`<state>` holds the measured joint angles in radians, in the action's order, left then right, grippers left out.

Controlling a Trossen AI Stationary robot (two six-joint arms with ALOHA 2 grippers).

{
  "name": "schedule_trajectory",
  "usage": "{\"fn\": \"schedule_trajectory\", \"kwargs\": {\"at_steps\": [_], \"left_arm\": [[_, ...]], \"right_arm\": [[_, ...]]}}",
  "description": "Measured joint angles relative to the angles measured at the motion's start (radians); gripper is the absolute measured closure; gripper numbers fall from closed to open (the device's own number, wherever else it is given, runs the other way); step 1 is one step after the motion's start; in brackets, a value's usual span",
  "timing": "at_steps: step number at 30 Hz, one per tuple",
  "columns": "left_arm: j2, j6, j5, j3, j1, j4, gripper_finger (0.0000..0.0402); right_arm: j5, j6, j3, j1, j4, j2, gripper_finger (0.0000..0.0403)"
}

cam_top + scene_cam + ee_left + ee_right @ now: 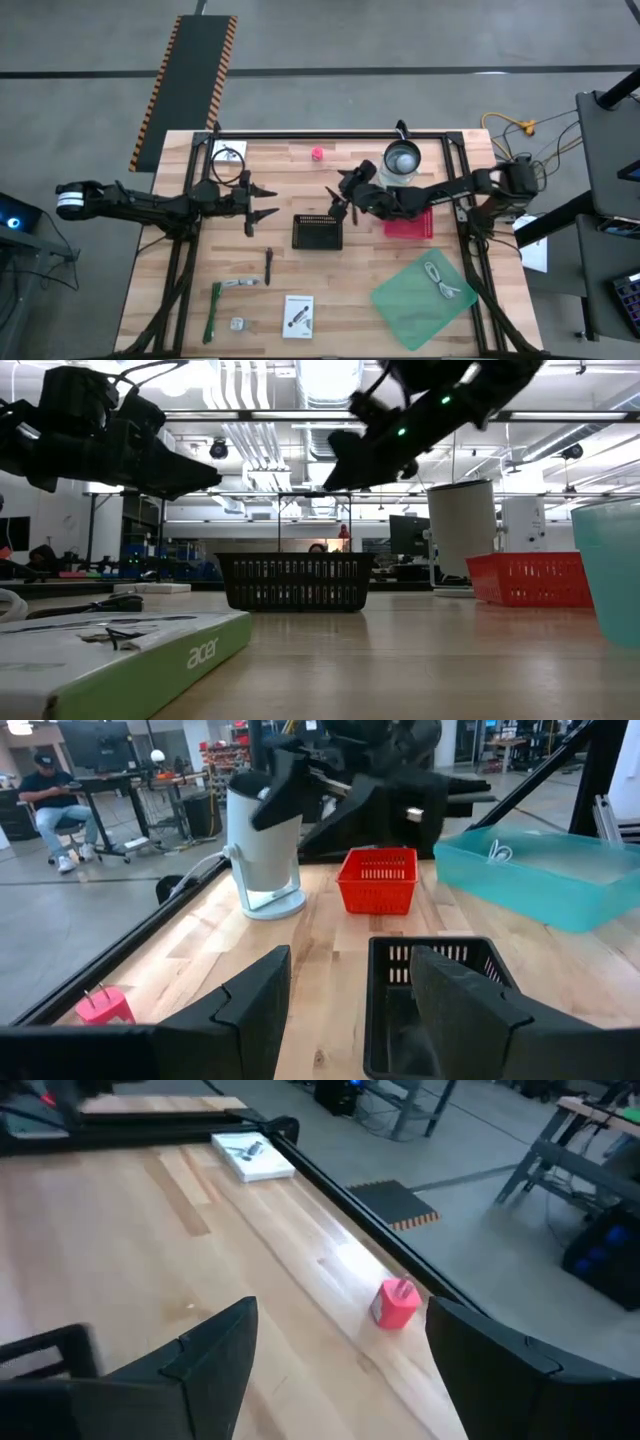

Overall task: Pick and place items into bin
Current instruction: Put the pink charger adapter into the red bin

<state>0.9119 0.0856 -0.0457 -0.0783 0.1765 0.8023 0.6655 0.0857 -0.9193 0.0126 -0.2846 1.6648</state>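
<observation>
While its fingers stand spread wide and hold nothing, the right gripper hangs above the table just off the black mesh bin, on the bin's far right corner; its wrist view looks past its fingers at the pink cube, which sits alone near the table's far edge, well beyond the bin. The left gripper, jaws parted and empty, hovers off the bin's far left corner. To the right of the bin stands a red basket, touching nothing, and beyond it a white cylinder on its base. Right and nearer than the bin lies a green tray with a coiled white cable in it. Near the front edge, left of the bin, lie a long green strip tool, a dark stick and a white printed card. Another white card lies at the far left corner.
</observation>
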Motion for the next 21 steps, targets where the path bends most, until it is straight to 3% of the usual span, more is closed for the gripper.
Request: {"fn": "schedule_trajectory", "kwargs": {"at_steps": [12,14,18,21], "left_arm": [[-0.007,0.000,0.000,0.002,0.000,0.001,0.0210],[-0.006,0.000,0.000,0.002,0.000,0.002,0.0210],[-0.007,0.000,0.000,0.002,0.000,0.003,0.0210],[-0.009,0.000,0.000,0.002,0.000,0.003,0.0210]], "right_arm": [[-0.036,0.057,-0.316,0.124,0.358,0.210,0.0125],[-0.116,0.042,-0.350,0.147,0.363,0.234,0.0124],[-0.374,0.011,-0.400,0.199,0.365,0.271,0.0126],[-0.443,0.010,-0.440,0.230,0.383,0.294,0.0130]]}}
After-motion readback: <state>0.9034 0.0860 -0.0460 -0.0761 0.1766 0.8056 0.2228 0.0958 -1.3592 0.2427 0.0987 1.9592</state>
